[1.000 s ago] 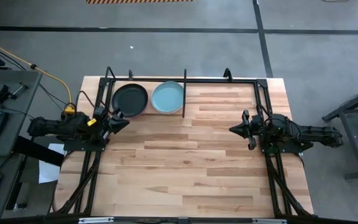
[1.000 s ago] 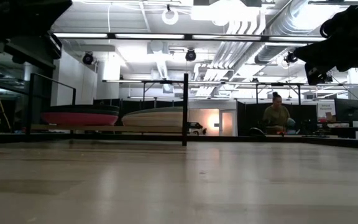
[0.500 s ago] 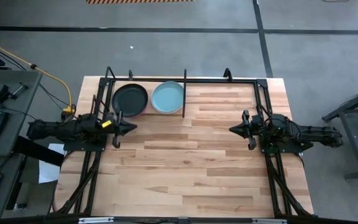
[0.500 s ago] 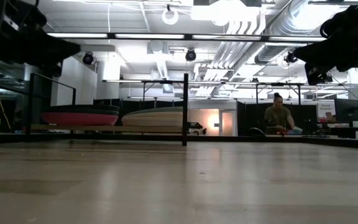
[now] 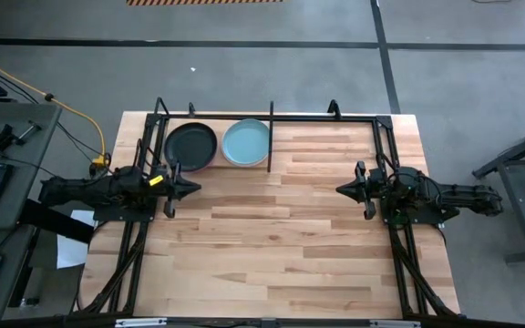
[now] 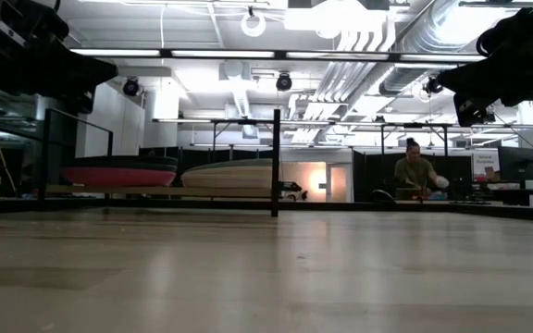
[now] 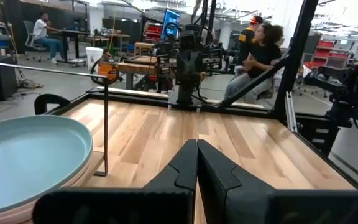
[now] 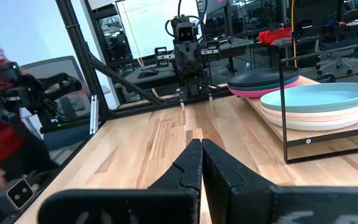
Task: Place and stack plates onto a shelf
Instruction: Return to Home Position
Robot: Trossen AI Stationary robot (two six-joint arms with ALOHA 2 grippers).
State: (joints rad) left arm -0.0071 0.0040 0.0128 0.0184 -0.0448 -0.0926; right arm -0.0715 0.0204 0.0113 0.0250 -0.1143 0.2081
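As both arms sit at mid-table, the left gripper [image 5: 186,188] and right gripper [image 5: 342,189] face each other, well apart, fingers pressed together on nothing. Beyond them, at the table's far edge, the shelf [image 5: 271,137] holds two stacks: a black plate [image 5: 191,146] tops one, a light blue-green plate [image 5: 246,143] the other. Stacking looks done; only parking seems left.

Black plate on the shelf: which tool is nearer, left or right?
Left. The left tool is close to the black plate, just off the shelf; the right tool is far across the table.
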